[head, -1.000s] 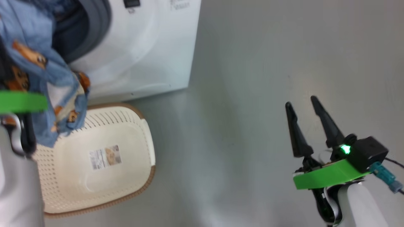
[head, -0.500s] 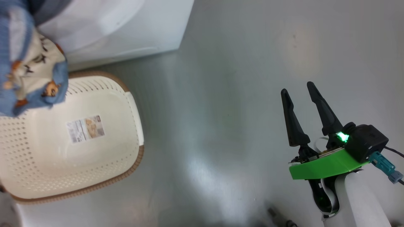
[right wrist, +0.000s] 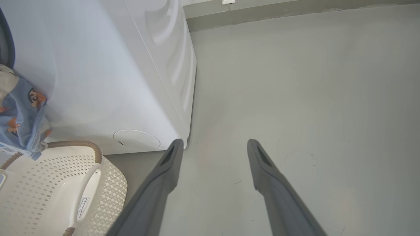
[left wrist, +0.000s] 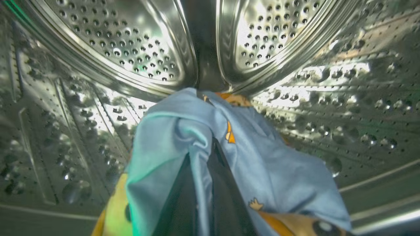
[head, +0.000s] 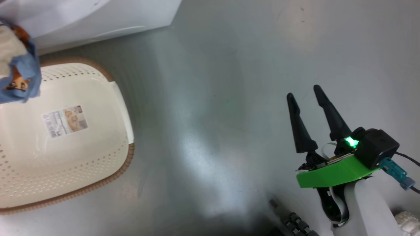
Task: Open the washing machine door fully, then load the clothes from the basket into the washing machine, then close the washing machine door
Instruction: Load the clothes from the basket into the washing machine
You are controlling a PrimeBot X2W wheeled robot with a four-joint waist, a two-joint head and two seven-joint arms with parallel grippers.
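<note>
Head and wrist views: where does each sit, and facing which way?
Head view: on the head, facing down at the floor, the basket and the open right fingers.
Left wrist view: inside the drum, facing its back; left fingers shut on the clothes.
Right wrist view: beside the washing machine, facing along its fingers at the floor.
Shared: head and right wrist both show basket and hanging clothes.

Fig.: I see light blue clothes (left wrist: 269, 170) with orange-brown bear faces; cream, perforated, brown-rimmed basket (head: 65, 157); white washing machine (right wrist: 98, 82); grey floor (head: 213, 98).
</note>
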